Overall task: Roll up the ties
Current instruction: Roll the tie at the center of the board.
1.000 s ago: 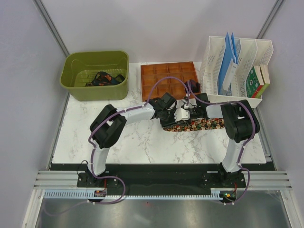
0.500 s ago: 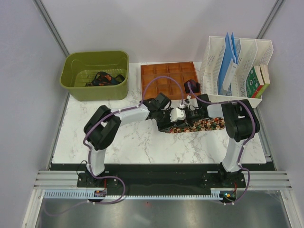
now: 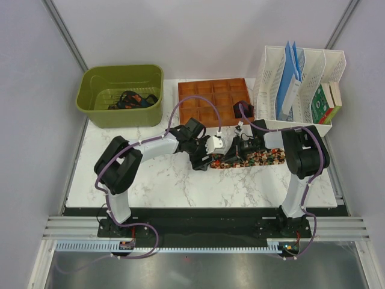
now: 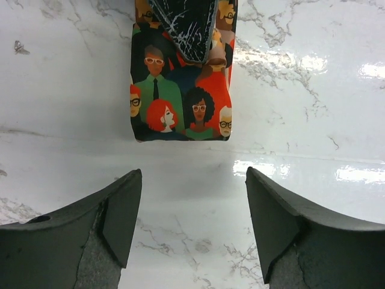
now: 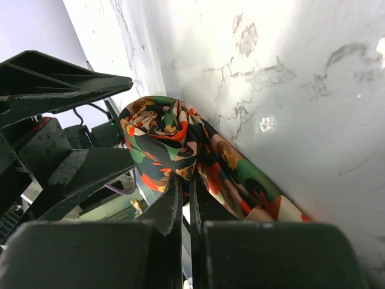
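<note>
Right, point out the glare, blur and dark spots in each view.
Left wrist view: white glare patches on the marble table at right, tie sharp, left fingers dim. Right wrist view: marble washed out at upper right, right fingers dark and soft. Top view: even light, faint shadows only.

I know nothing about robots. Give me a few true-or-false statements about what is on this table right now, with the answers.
1. The left gripper is open and holds nothing. True.
2. The right gripper is open. False: it is shut on the patterned tie.
3. The green bin is empty. False: ties lie in it.
4. The patterned tie lies on the table. True.
</note>
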`<state>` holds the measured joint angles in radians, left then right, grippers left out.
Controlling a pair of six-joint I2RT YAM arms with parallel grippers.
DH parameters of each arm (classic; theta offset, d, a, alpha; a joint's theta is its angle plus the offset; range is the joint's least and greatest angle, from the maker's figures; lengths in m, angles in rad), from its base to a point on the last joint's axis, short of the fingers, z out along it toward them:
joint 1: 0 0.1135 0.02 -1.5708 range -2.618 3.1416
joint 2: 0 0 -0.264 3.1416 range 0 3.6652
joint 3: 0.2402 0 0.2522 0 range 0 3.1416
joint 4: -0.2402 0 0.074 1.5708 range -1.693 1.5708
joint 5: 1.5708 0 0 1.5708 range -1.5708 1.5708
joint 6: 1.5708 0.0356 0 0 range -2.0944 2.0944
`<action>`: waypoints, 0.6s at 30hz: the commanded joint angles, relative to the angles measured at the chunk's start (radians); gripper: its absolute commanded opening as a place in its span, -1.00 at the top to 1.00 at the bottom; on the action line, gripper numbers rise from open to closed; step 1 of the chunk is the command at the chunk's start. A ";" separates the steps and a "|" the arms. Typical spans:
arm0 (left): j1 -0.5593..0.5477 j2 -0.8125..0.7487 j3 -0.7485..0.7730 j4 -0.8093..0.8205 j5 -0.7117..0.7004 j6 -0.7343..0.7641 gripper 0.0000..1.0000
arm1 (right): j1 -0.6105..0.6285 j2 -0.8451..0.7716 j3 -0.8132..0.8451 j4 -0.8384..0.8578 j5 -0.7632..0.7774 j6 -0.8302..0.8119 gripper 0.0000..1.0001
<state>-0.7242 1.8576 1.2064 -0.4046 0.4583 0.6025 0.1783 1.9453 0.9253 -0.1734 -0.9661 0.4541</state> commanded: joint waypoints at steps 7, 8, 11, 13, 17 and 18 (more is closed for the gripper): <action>-0.009 0.014 0.005 0.150 0.059 0.042 -0.63 | -0.008 0.064 -0.025 -0.081 0.204 -0.129 1.00; -0.011 0.020 0.015 0.154 0.056 0.042 -0.64 | -0.007 0.066 -0.023 -0.083 0.204 -0.132 1.00; -0.018 0.035 0.044 0.176 0.060 0.033 -0.68 | -0.008 0.067 -0.025 -0.080 0.201 -0.131 1.00; -0.029 0.046 0.067 0.184 0.065 0.026 -0.70 | -0.008 0.070 -0.023 -0.077 0.194 -0.127 1.00; -0.040 0.055 0.094 0.197 0.079 0.008 -0.69 | -0.008 0.067 -0.023 -0.069 0.182 -0.121 1.00; -0.041 0.058 0.097 0.199 0.074 0.006 -0.68 | -0.007 0.066 -0.025 -0.071 0.181 -0.123 1.00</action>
<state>-0.7494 1.9064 1.2549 -0.2630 0.5026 0.6125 0.1726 1.9610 0.9287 -0.1844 -0.9894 0.4137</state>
